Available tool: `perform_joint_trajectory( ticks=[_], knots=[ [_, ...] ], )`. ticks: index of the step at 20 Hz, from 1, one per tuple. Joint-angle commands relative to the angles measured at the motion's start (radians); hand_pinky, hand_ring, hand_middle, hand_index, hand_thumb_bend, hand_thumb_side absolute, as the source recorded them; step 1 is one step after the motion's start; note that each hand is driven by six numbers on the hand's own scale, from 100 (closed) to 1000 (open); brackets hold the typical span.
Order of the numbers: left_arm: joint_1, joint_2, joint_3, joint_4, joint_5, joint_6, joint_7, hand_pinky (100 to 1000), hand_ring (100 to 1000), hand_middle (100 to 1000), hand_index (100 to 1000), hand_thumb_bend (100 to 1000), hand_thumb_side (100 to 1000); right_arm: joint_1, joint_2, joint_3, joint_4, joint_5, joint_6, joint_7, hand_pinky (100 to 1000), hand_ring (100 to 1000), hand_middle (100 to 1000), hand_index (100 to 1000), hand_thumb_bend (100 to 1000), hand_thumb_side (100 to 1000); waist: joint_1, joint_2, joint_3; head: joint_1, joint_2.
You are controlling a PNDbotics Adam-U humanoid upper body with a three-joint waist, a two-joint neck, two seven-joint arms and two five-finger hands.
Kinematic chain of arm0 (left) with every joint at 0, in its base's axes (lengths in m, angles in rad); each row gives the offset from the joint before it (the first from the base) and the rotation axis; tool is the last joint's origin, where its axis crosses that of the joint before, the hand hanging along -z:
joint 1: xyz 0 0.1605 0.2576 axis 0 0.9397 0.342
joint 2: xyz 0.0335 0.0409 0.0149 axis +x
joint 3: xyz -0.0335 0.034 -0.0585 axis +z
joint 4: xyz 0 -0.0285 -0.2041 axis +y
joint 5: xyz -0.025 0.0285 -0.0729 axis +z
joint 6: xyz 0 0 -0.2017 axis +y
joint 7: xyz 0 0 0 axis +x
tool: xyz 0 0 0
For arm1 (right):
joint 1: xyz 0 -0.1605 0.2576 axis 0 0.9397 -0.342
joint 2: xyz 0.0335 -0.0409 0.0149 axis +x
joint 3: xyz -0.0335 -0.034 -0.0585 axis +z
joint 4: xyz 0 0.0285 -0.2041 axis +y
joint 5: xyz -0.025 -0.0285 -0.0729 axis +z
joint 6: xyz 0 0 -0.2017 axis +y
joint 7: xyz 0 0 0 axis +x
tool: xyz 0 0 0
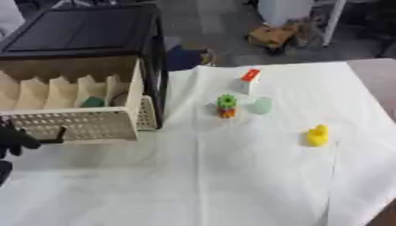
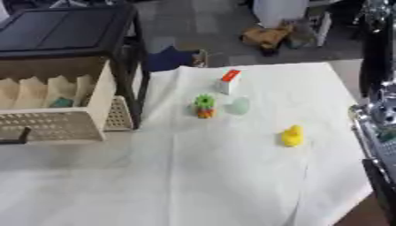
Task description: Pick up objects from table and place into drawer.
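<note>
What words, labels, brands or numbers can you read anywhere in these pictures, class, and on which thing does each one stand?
None can be read.
The small white box has a red patch on top; any print on it is too blurred to read.
The yellow duck, the green and orange toy, the pale green piece and the open drawer show no lettering.

Open drawer (image 1: 77, 123) at left, yellow duck (image 1: 317, 135), green toy (image 1: 226, 106), pale cup (image 1: 261, 106), red-topped box (image 1: 247, 79) on table

Matt white cloth (image 1: 255, 176) on table, perforated plastic drawer (image 1: 77, 123) front, glossy yellow duck (image 1: 317, 135)
</note>
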Motion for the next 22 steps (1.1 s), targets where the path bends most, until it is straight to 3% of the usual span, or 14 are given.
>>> perform_joint_trajectory(
  ticks=[1,11,22],
  knots=[
    [0.001,0.087,-0.053,-0.012,-0.039,0.031,-0.043,331,469,488,741,100,1000,-0.017,-0.012,-0.013,-0.017,-0.01,0.005,-0.003,637,611,608,833,124,1000,-0.004,-0.014,0.0,0.007,-0.015],
    [0.01,0.109,-0.151,-0.012,-0.042,0.142,-0.199,393,528,530,820,100,1000,-0.02,-0.005,-0.013,-0.017,-0.023,0.008,0.004,634,605,602,833,127,1000,-0.009,-0.011,-0.005,0.024,-0.009],
    [0.0,0.084,-0.137,-0.012,0.036,0.229,-0.375,407,537,554,889,100,1000,-0.013,-0.001,-0.022,-0.017,-0.024,0.009,0.004,634,600,599,833,141,1000,-0.013,0.0,-0.01,0.049,0.018]
  ],
)
